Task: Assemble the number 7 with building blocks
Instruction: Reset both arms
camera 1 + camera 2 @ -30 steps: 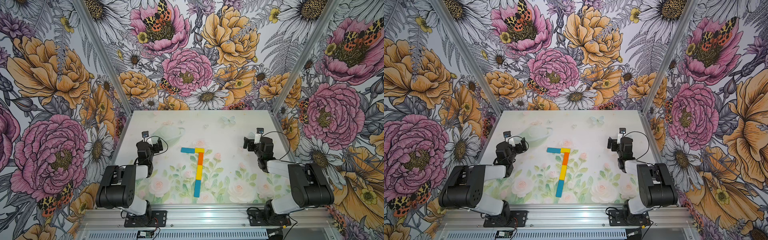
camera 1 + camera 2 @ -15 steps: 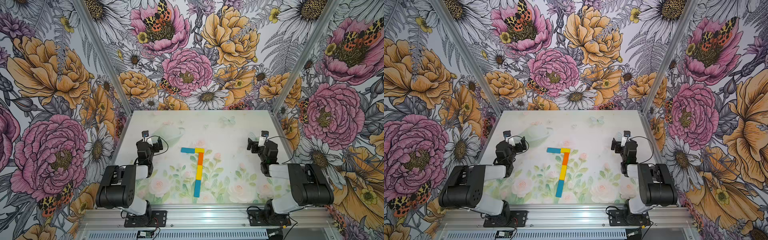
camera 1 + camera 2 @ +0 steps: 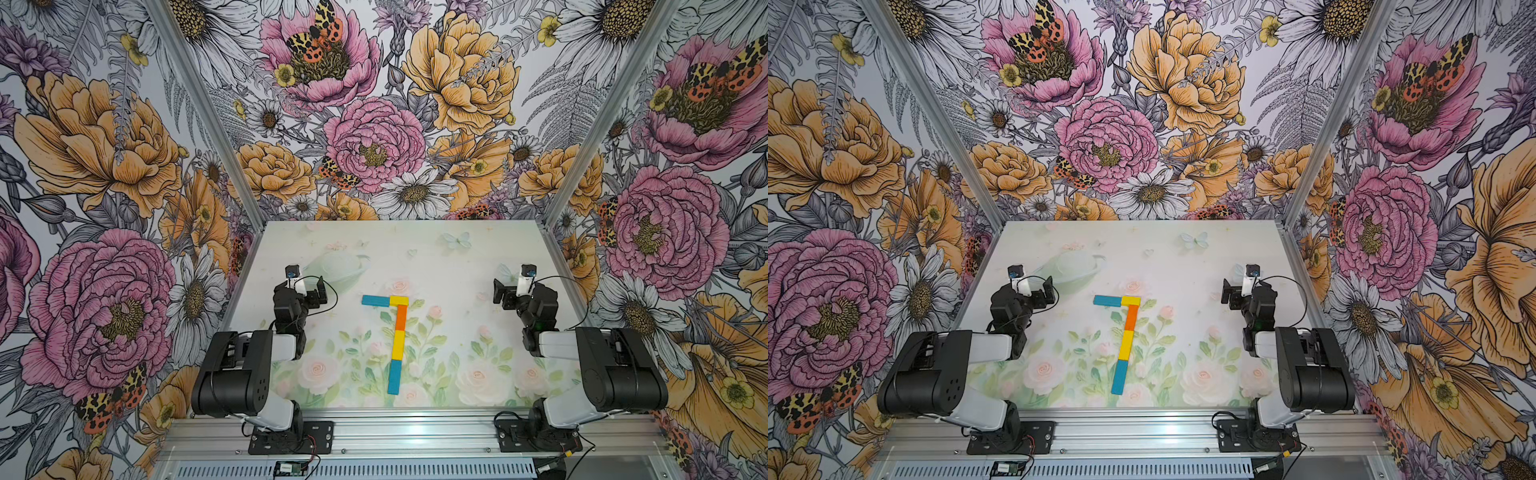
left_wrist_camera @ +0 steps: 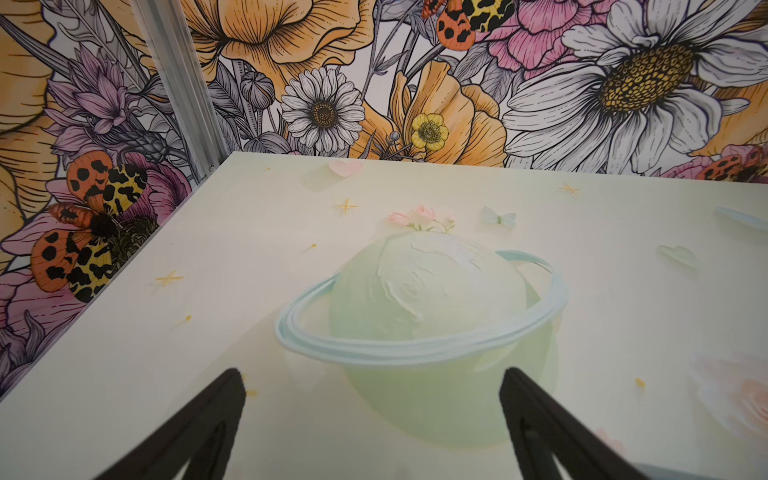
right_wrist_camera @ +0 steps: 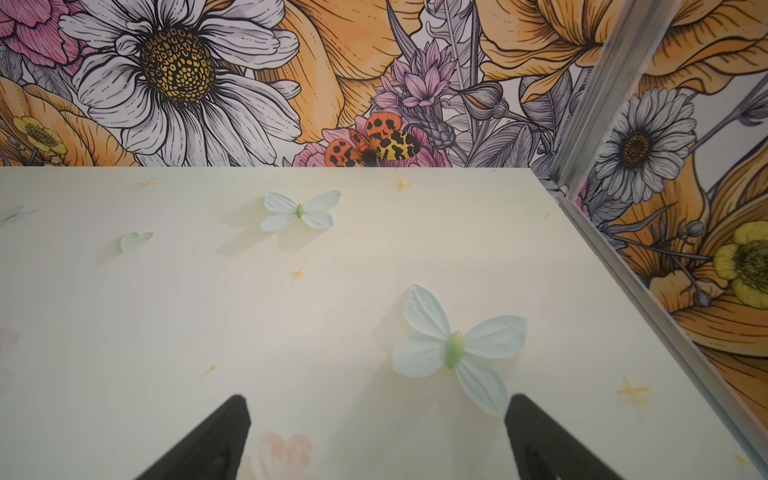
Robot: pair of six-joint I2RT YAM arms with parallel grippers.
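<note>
The number 7 lies flat in the middle of the table in both top views, made of building blocks. Its top bar is a blue block joined to a short yellow block. Its stem runs down through an orange block, a yellow block and a blue block. My left gripper hovers open and empty to the left of the figure. Open and empty too, my right gripper is well to the right. Only the end of a blue block shows in the left wrist view, and no block in the right.
The table carries only a printed pastel pattern, with a ringed planet and butterflies. Floral walls with aluminium posts close in the left, back and right sides. Both arm bases sit on the rail at the front.
My right gripper has drawn a little to the right, away from the figure. The left arm and the blocks have not moved.
</note>
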